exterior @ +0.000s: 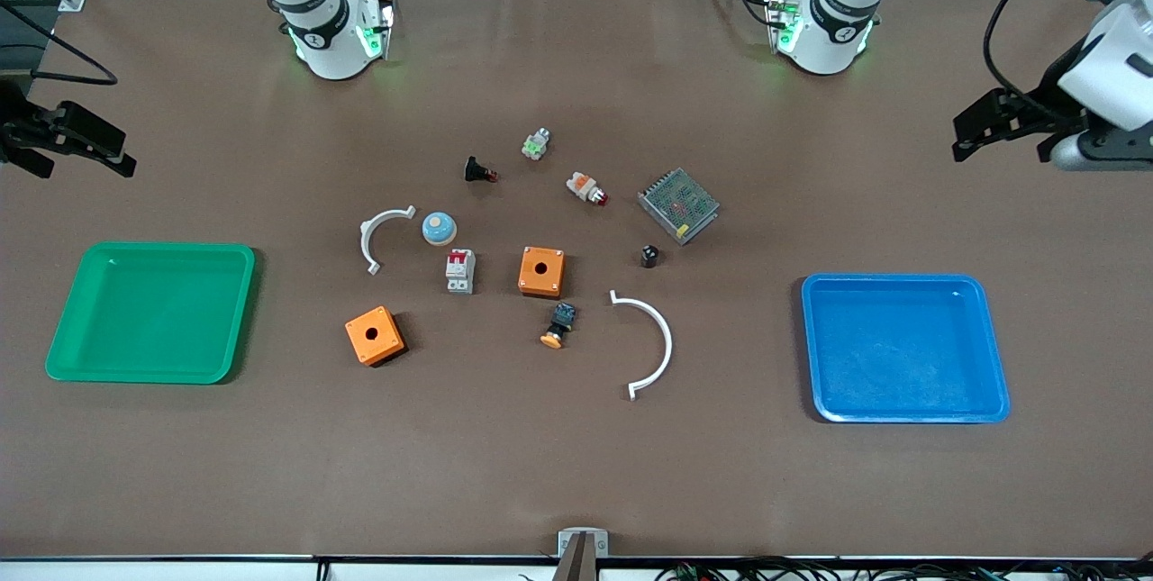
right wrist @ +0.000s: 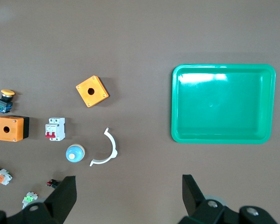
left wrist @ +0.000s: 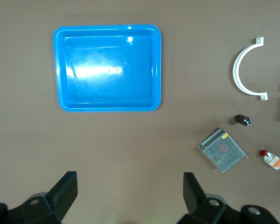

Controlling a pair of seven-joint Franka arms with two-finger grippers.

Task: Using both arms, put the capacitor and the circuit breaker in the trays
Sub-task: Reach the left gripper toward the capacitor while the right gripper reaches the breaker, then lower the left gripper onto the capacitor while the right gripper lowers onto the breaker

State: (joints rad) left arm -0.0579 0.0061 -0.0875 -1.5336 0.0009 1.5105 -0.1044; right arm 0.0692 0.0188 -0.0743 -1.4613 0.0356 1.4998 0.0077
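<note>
The capacitor (exterior: 649, 255), a tiny black cylinder, stands on the brown table next to the silver mesh box (exterior: 678, 204). It also shows in the left wrist view (left wrist: 242, 120). The circuit breaker (exterior: 460, 271), white-grey with red levers, lies between the blue dome (exterior: 439, 228) and an orange box (exterior: 541, 271). It also shows in the right wrist view (right wrist: 55, 129). My left gripper (exterior: 1000, 144) hangs open and empty over the table's left-arm end (left wrist: 129, 186). My right gripper (exterior: 81, 162) hangs open and empty over the right-arm end (right wrist: 129, 186). Both are well away from the parts.
A blue tray (exterior: 901, 279) lies toward the left arm's end and a green tray (exterior: 63, 338) toward the right arm's end. Among the parts lie a second orange box (exterior: 374, 335), two white arcs (exterior: 656, 347) (exterior: 378, 234), an orange-capped push-button (exterior: 558, 325) and small red-tipped parts.
</note>
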